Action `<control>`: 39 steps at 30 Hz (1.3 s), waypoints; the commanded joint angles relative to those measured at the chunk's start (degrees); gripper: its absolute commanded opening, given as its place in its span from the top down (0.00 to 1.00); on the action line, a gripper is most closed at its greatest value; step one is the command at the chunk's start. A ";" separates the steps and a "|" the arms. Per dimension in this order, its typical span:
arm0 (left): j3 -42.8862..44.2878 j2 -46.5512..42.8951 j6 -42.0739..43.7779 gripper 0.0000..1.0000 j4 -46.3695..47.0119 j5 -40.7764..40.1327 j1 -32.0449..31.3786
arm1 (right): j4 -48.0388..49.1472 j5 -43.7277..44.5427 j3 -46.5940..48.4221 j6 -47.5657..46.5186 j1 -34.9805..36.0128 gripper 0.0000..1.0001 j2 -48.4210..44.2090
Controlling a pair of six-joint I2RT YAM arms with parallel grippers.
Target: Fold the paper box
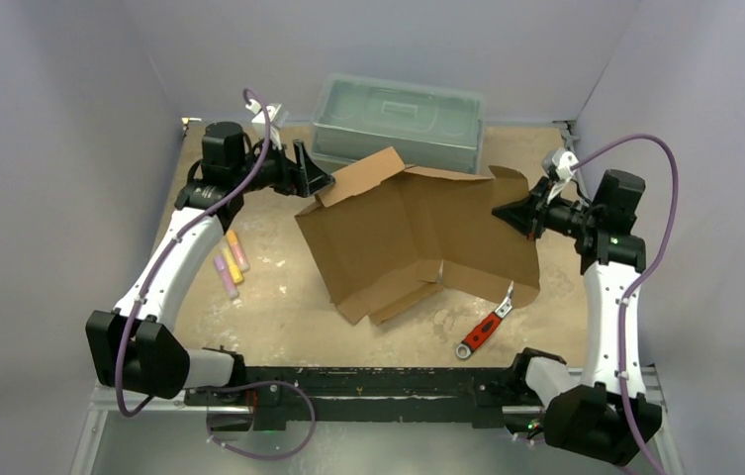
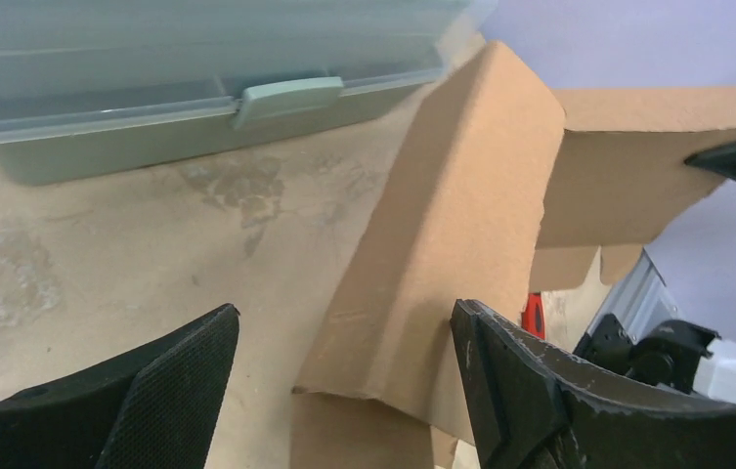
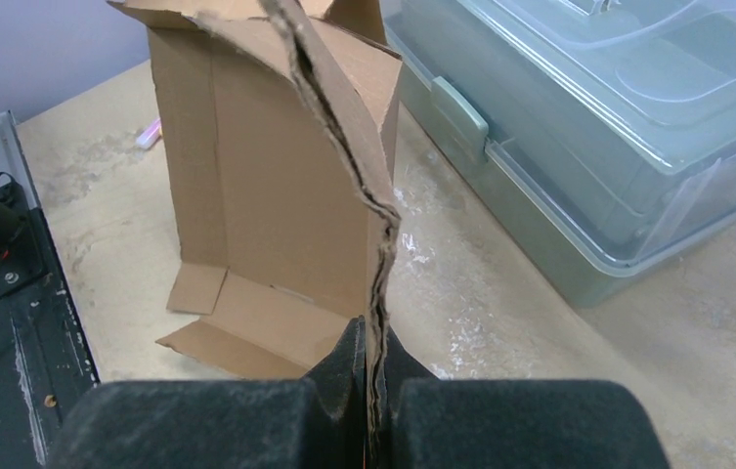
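The paper box [image 1: 418,237] is a brown corrugated sheet, partly raised off the table in the middle of the top view, with flaps lying toward the near edge. My right gripper [image 1: 504,214] is shut on the sheet's right edge; in the right wrist view the cardboard edge [image 3: 375,293] runs straight down between the pinched fingers [image 3: 344,376]. My left gripper [image 1: 321,179] stands open at the sheet's far-left flap [image 2: 452,244]. That flap rises in front of the spread fingers [image 2: 173,391] and one finger is against it.
A grey-green plastic toolbox [image 1: 400,121] sits at the back, just behind the cardboard. A red-handled tool [image 1: 482,332] lies near the front right. Coloured markers [image 1: 231,262] lie at the left by the left arm.
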 commanded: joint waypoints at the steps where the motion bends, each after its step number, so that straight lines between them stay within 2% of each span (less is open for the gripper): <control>1: 3.05 -0.77 4.33 0.20 0.23 3.67 -1.59 | -1.04 -1.26 3.73 -1.64 -0.37 1.00 0.87; 11: 2.82 -1.12 5.65 0.20 -0.44 4.75 -1.61 | -9.50 0.26 12.05 -6.56 2.62 1.00 5.46; 25: 1.91 -2.02 8.41 0.21 -1.41 3.29 -1.92 | -7.26 3.41 17.75 -0.40 6.82 1.00 7.73; 32: 2.97 -1.05 8.18 0.23 -2.09 2.07 -4.10 | -8.82 4.09 19.20 -1.61 9.58 1.00 8.12; 39: 4.26 -1.03 7.59 0.23 -2.78 1.48 -5.28 | -7.93 13.09 19.82 -1.79 12.70 1.00 7.00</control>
